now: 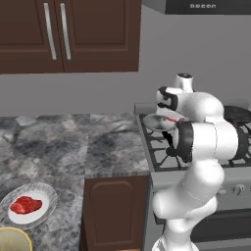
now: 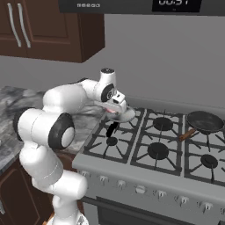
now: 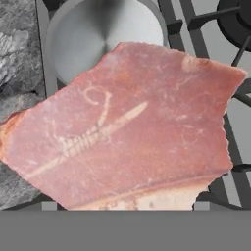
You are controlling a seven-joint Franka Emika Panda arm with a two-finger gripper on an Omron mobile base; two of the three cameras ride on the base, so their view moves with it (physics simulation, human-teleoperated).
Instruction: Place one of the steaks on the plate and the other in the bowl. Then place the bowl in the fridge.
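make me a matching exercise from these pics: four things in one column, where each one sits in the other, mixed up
Things:
1. steak
2. bowl
3. grey pan
4. black pan

Places:
A. right rear burner of the stove
B. left rear burner, under the hand
C. on the white plate
D. counter, at the picture's bottom edge, beside the plate

Pairs: 1-C, 2-D, 3-B, 4-A
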